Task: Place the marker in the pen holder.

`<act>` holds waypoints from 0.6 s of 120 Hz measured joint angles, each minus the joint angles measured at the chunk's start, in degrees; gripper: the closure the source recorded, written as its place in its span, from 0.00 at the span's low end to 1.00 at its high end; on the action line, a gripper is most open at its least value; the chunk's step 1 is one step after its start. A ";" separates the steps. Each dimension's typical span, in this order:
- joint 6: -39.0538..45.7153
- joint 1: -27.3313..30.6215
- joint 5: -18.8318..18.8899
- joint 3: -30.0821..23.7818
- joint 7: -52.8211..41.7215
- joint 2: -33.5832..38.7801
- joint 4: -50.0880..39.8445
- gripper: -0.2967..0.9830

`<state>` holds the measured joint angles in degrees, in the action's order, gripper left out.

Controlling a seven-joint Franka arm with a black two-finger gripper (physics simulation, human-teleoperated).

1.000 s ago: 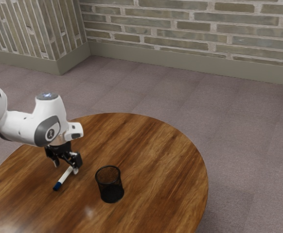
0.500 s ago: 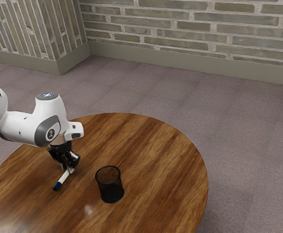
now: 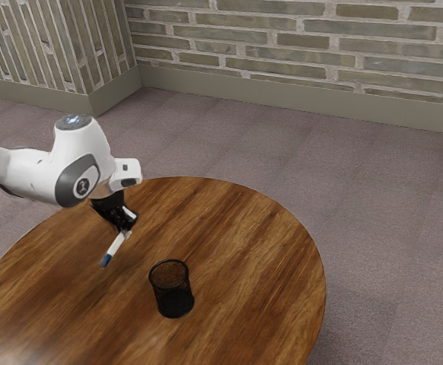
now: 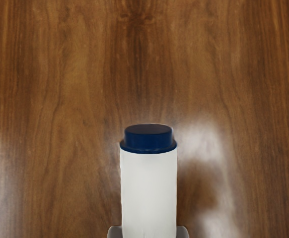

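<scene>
Brick wall (image 3: 305,42) stands behind the round wooden table (image 3: 244,258), where the pen holder (image 3: 173,293) sits upright. My gripper (image 3: 128,230) is closed on the marker (image 3: 116,245), jaws only its thickness apart, toward the exterior view's left of the pen holder and apart from it. I hold the marker slanted, near one end, so it could swivel; coming in low or crooked could knock the pen holder over.
</scene>
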<state>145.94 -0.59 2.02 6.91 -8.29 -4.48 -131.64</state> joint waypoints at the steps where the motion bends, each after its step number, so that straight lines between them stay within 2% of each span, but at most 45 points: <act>1: 0.11 0.07 -0.08 -0.52 0.02 0.34 0.19 0.79; 11: 1.74 -0.01 -0.91 -5.35 0.28 3.22 1.56 0.80; 28: 5.57 -3.25 -2.44 -9.96 0.82 8.33 1.27 0.81; 39: 10.02 -1.29 -4.91 -12.89 1.05 10.66 -1.85 0.81; 72: 23.22 -0.40 -9.27 -17.13 0.69 15.20 -11.33 0.82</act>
<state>169.16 -0.99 -7.25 -10.22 -7.60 10.72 -142.97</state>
